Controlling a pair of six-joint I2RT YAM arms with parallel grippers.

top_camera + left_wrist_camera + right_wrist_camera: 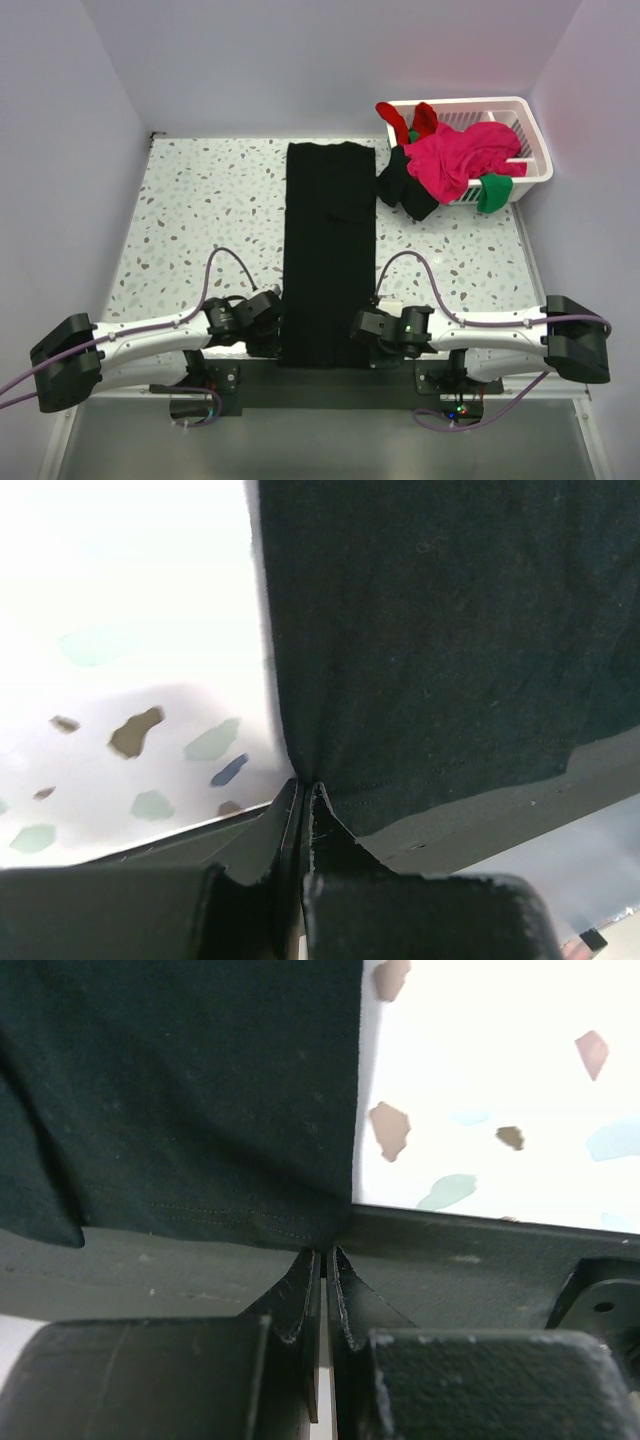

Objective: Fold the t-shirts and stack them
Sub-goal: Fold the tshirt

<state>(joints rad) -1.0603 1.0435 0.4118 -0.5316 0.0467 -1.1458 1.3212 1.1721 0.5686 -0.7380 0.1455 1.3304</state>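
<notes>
A large black t-shirt (pixel 329 250) lies as a long narrow folded strip down the middle of the table, its near hem over the table's front edge. My left gripper (pixel 278 318) is shut on the shirt's near left corner (pixel 330 770). My right gripper (pixel 360 325) is shut on the near right corner (pixel 300 1225). In both wrist views the fingertips pinch the hem with no gap. More t-shirts, magenta-pink (pixel 462 160), red (pixel 408 119), green (pixel 493 192) and black (pixel 405 185), spill from the basket.
A white slatted plastic basket (pixel 532 140) stands at the back right corner with shirts hanging over its front. The speckled tabletop (pixel 200 215) has white walls on the left, back and right. The dark front rail (pixel 480 1250) runs under both grippers.
</notes>
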